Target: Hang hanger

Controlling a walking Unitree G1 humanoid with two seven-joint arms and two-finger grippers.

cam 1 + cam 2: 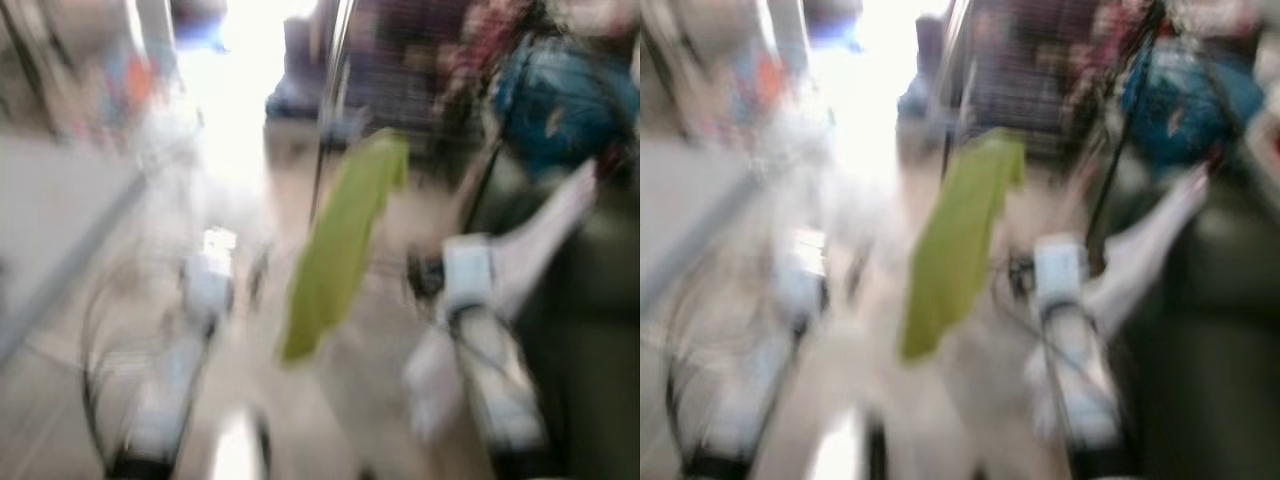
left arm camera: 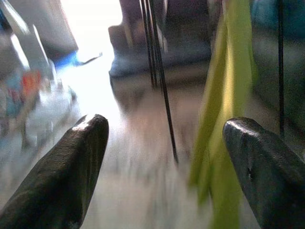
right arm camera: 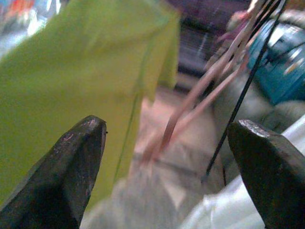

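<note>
While the head views are badly smeared, we see a green shirt [image 1: 340,250] hanging mid-scene between our arms; a pinkish hanger can be made out to its right. Left gripper [image 2: 167,162] is spread wide, released, shirt near one finger. Right gripper [image 3: 167,167] is likewise spread, empty, shirt close ahead. Dark rack [image 1: 1025,75] behind, blue bag [image 1: 560,100] right.
</note>
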